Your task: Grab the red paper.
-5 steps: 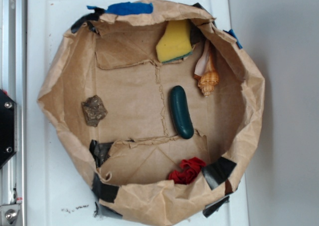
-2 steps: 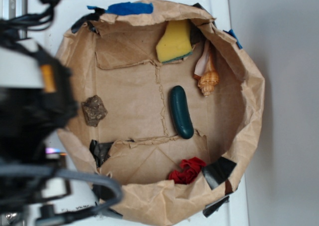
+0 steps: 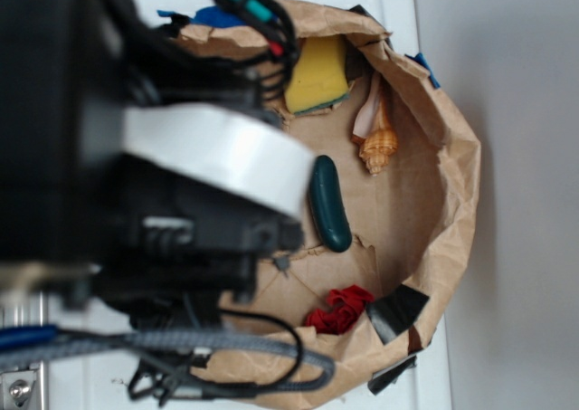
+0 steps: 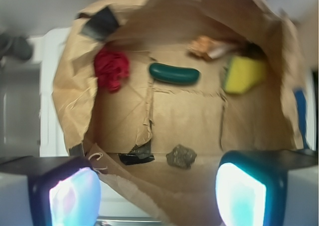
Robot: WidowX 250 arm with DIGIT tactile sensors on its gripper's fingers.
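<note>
The gripper (image 4: 154,196) hangs above the near edge of the paper bag (image 4: 70,86), its two pads (image 4: 75,198) spread wide apart with nothing between them. In the wrist view the pads frame the bag's near wall, with the brown rock (image 4: 181,156) just beyond it. In the exterior view the arm (image 3: 154,184) is a blurred mass that hides the left half of the bag.

Further in lie a dark green pickle-shaped piece (image 4: 174,73), a yellow sponge (image 4: 243,74) and a seashell (image 4: 212,46).

The red paper (image 4: 111,68) sits well away from the gripper, tucked against the bag's wall next to a patch of black tape (image 4: 102,22).

The likely trouble is that wall. Coming down so close to it, a pad could catch the crumpled rim, fold it inward or drag the whole bag. The green piece lies near the wad and could be nudged or pinched along with it.

The red paper is a bright red, lumpy wad, deeply creased. It looks light and springy, so a shallow close could slip off it.
</note>
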